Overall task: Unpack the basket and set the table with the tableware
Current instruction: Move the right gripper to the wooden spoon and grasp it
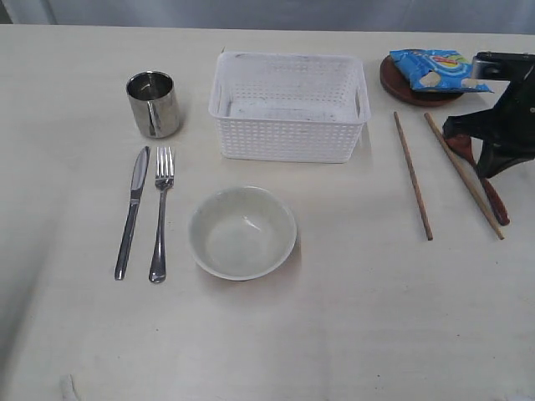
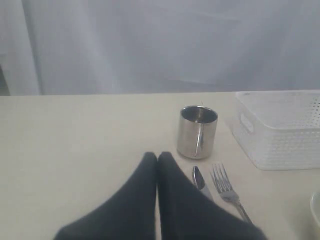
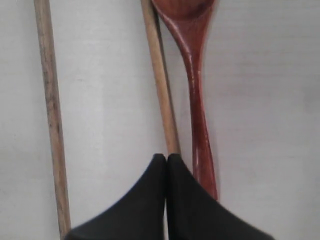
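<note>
Exterior view: two chopsticks (image 1: 413, 175) (one spoon (image 1: 499, 210))

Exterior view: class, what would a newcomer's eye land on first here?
The white basket, seemingly empty, stands centre back, with the pale bowl in front of it. At the far right a bright blue bag lies on a brown plate.
</note>
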{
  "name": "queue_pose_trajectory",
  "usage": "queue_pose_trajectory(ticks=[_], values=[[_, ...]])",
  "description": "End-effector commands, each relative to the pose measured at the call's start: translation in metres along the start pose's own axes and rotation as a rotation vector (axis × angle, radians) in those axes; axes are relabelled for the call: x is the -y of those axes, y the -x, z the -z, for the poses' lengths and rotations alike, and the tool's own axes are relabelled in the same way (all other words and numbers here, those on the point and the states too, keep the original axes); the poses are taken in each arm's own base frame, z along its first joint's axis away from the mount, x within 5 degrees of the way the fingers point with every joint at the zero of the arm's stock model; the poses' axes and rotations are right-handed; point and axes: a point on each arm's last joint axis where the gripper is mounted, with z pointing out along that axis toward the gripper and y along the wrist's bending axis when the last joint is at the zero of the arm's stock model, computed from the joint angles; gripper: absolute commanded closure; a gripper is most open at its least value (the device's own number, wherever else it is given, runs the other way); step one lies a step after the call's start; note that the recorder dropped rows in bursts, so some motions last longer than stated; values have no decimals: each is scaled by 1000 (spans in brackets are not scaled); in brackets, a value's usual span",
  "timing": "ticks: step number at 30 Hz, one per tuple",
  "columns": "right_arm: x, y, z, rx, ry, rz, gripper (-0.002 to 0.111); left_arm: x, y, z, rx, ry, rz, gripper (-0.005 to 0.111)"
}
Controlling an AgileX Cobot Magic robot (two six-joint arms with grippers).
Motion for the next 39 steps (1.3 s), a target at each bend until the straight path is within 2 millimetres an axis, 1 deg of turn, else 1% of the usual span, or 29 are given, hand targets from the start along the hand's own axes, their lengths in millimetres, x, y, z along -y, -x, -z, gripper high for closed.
queue_pose_trajectory(ticks=[1, 4, 6, 9, 10, 13, 14, 15, 17, 18, 21, 26, 28, 30, 35, 37, 39], values=[[5, 5, 4, 68, -37, 46, 108, 0, 0, 0, 11, -2, 3, 107], [7, 7, 4, 92, -57, 60, 108, 0, 0, 0, 11, -2, 3, 107], [8, 7, 0, 84, -68, 82, 108, 0, 0, 0, 11, -2, 3, 107], [9, 7, -11, 43, -67, 85, 108, 0, 0, 0, 11, -2, 3, 107], [9, 6, -16, 25, -65, 85, 106, 0, 0, 0, 11, -2, 3, 107], [10, 6, -27, -10, -61, 84, 89, 0, 0, 0, 11, -2, 3, 107], [10, 6, -30, -17, -60, 84, 80, 0, 0, 0, 11, -2, 3, 107], [10, 6, -32, -18, -60, 84, 74, 0, 0, 0, 11, -2, 3, 107], [10, 6, -34, -15, -62, 86, 64, 0, 0, 0, 11, -2, 3, 107], [11, 7, -35, -10, -66, 85, 64, 0, 0, 0, 11, -2, 3, 107], [12, 9, -36, 6, -81, 89, 70, 0, 0, 0, 11, -2, 3, 107], [14, 9, -40, 4, -96, 105, 89, 0, 0, 0, 11, -2, 3, 107], [14, 9, -43, -2, -95, 105, 93, 0, 0, 0, 11, -2, 3, 107], [14, 9, -47, -16, -93, 105, 96, 0, 0, 0, 11, -2, 3, 107], [14, 6, -57, -61, -89, 104, 96, 0, 0, 0, 11, -2, 3, 107], [14, 6, -58, -64, -85, 101, 98, 0, 0, 0, 11, -2, 3, 107], [13, 6, -55, -54, -76, 88, 103, 0, 0, 0, 11, -2, 3, 107]])
